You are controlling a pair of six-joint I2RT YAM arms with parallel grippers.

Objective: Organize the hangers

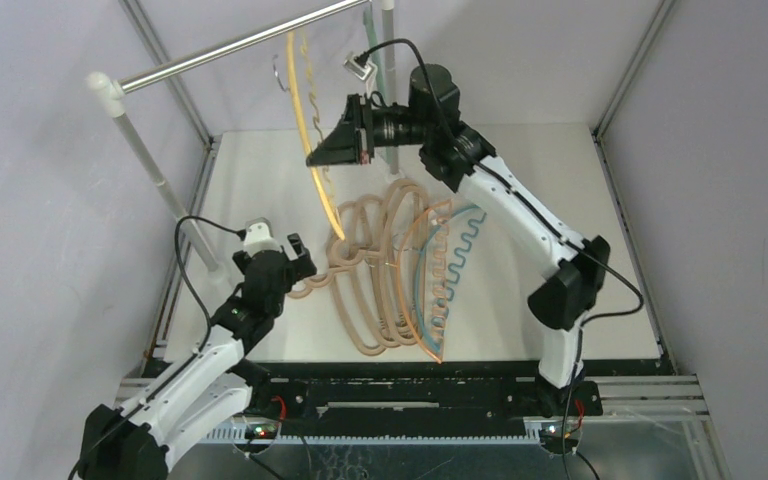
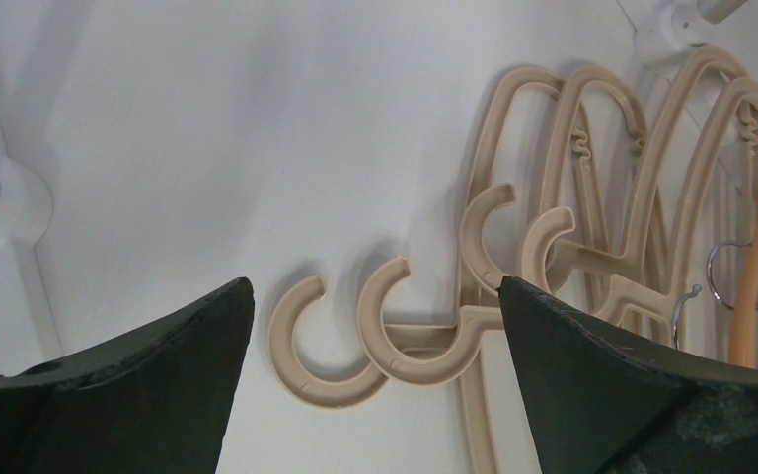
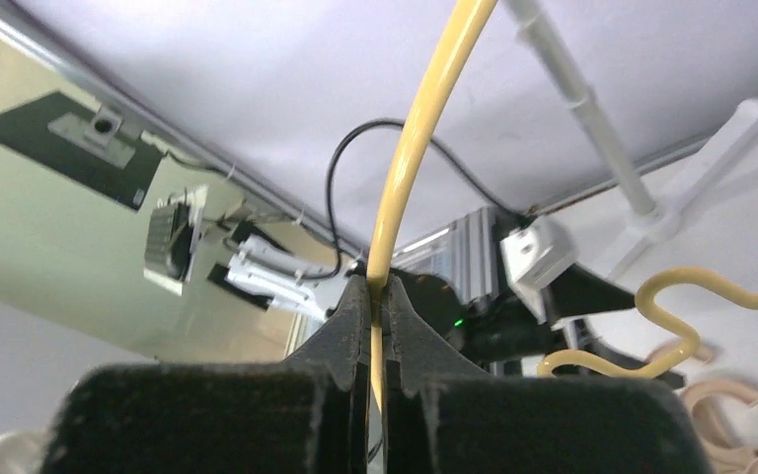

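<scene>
Right gripper (image 3: pixel 377 296): I read its dark, matte fingers (image 3: pixel 350 331) as pressed together on the thin, glossy rim of the yellow hanger (image 3: pixel 422 138), which rises between them in a smooth arc; its wavy notched bar shows at the right of the wrist view. From above, this hanger is held in the air just under the rail (image 1: pixel 240 42), its metal hook beside the rail and its lower end reaching down towards the heap on the table. Left gripper (image 2: pixel 373 288): fingers spread wide and holding nothing, low over the C-shaped hooks of the beige hangers (image 2: pixel 592 197); I cannot tell whether they touch. The beige hangers are thick, rounded, matte plastic, lying flat and overlapped at the middle of the table. A thin orange hanger (image 1: pixel 412 262) and a blue hanger (image 1: pixel 463 243) with a wavy bar lie across their right side. The table (image 1: pixel 260 180) is plain, smooth white. The rail is a polished silver tube on white poles (image 1: pixel 155 170) at the far left. Pale grey walls (image 1: pixel 50 200) with metal framing enclose the space.
</scene>
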